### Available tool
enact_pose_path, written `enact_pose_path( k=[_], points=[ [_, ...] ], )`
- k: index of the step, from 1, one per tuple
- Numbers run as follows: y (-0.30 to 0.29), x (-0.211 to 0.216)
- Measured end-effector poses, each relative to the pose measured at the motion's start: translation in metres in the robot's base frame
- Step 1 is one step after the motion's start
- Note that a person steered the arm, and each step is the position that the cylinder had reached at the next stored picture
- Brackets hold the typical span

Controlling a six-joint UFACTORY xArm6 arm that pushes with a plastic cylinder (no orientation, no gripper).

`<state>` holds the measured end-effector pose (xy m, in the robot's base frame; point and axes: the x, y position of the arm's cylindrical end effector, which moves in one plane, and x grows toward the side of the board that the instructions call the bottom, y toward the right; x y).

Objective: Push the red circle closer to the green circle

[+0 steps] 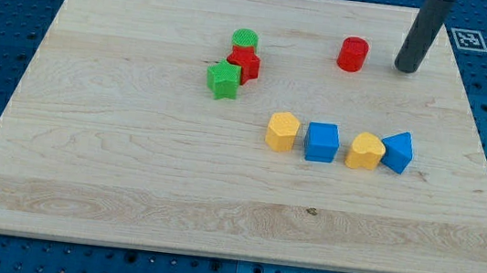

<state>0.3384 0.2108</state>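
Observation:
The red circle (353, 54) stands on the wooden board toward the view's upper right. The green circle (245, 39) stands to its left, near the view's top centre, with a red star (244, 64) touching its lower side. My tip (407, 69) rests on the board just to the right of the red circle, a small gap apart from it. The rod rises out of the view's top.
A green star (223, 80) touches the red star's lower left. A row in the middle holds a yellow block (283, 131), a blue cube (322, 143), a yellow heart (365, 152) and a blue triangular block (398, 151). The board's right edge (484, 164) is near.

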Motion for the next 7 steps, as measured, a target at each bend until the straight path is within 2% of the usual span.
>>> enact_pose_path(
  k=[3,5,7],
  points=[
    [-0.147,-0.024],
    [-0.104,-0.029],
    [-0.143,-0.063]
  ],
)
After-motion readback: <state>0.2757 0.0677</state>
